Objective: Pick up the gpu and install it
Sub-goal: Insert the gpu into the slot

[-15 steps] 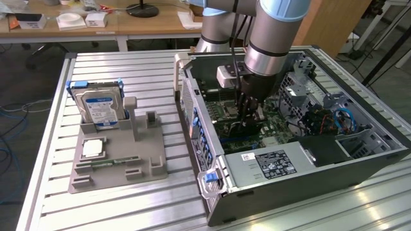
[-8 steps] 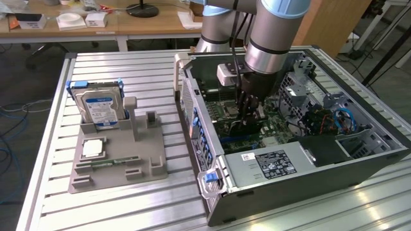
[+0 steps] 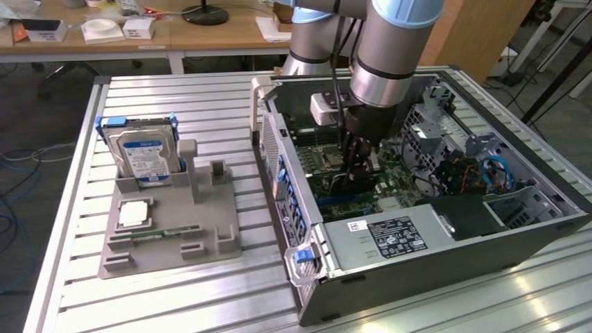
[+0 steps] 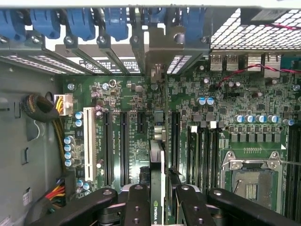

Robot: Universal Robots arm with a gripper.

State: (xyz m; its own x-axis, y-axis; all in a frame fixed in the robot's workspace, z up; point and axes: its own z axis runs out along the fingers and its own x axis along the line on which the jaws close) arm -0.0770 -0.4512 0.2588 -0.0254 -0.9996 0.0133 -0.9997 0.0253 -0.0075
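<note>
My gripper (image 3: pixel 355 165) reaches down into the open computer case (image 3: pixel 518 239), over the green motherboard (image 3: pixel 393 184). It is shut on the gpu (image 4: pixel 157 179), a thin dark card that the wrist view shows edge-on between the two black fingers (image 4: pixel 136 202). The card's pale metal bracket (image 4: pixel 162 49) lies against the row of rear slot openings. The card runs along the long black expansion slots (image 4: pixel 123 146), in line with a gap between them. In the exterior view the gpu (image 3: pixel 344 182) is a dark sliver under the fingers, low over the board. Whether it sits in a slot I cannot tell.
Beside the case, at the exterior view's left, a grey holder (image 3: pixel 213 239) carries an upright silver hard drive (image 3: pixel 143 149), a silver square chip (image 3: pixel 134 214) and a green memory stick (image 3: pixel 157 234). The power supply (image 3: pixel 398 236), blue latches (image 4: pixel 80 21) and bundled cables (image 4: pixel 44 108) crowd the case.
</note>
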